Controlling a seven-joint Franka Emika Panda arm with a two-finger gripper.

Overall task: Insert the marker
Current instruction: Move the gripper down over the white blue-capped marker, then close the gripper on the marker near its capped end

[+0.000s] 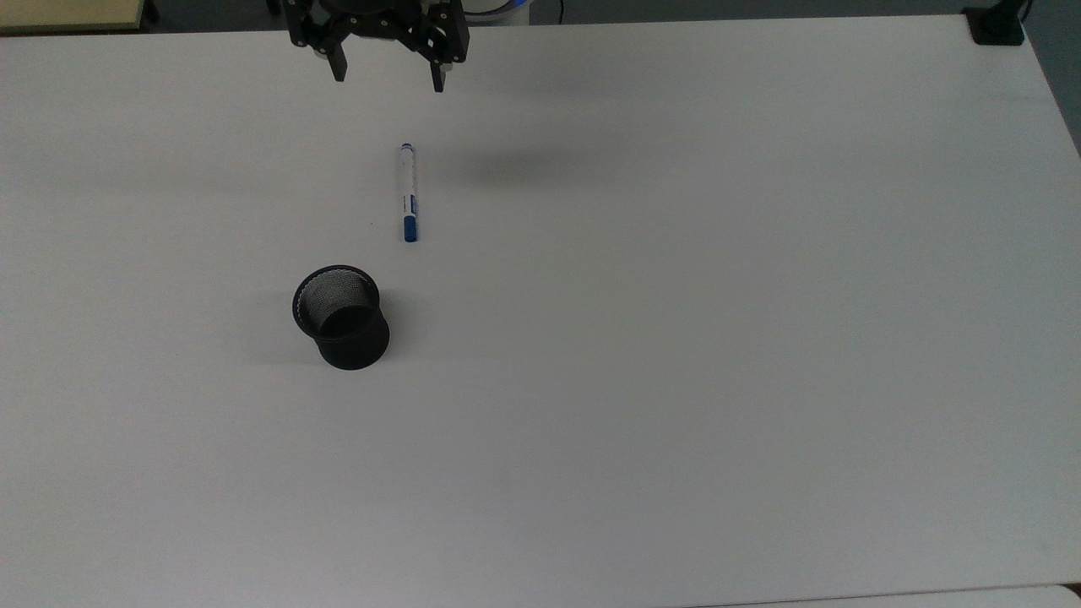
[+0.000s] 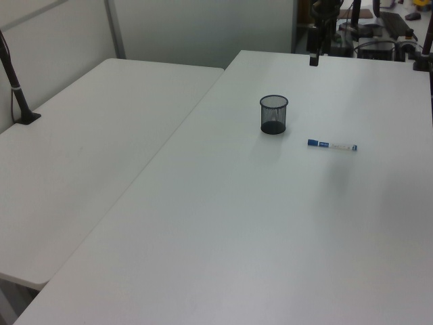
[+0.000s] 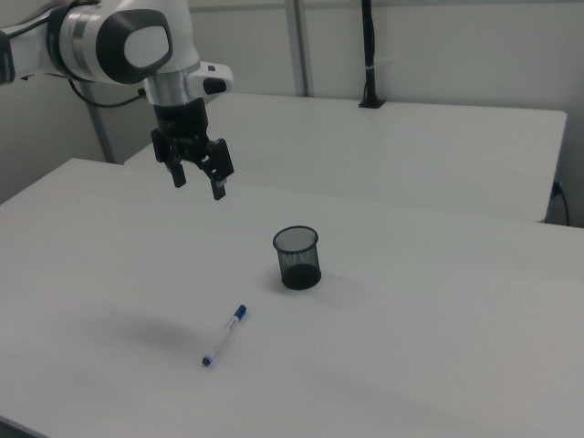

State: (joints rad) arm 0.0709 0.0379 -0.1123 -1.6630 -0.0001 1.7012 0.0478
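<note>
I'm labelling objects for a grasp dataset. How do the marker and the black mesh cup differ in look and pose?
The marker is slim and white with a blue cap, while the black mesh cup is wide, dark and see-through. The marker lies flat on the table; the cup stands upright with its mouth open. Both rest on the table, apart from each other and untouched.

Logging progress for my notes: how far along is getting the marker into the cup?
Nothing is done yet. The marker lies flat on the table, apart from the upright black mesh cup. The pincer hangs open and empty above the table, off the marker's small-tipped end. Left: reach, grasp, lift, carry and drop it in.
</note>
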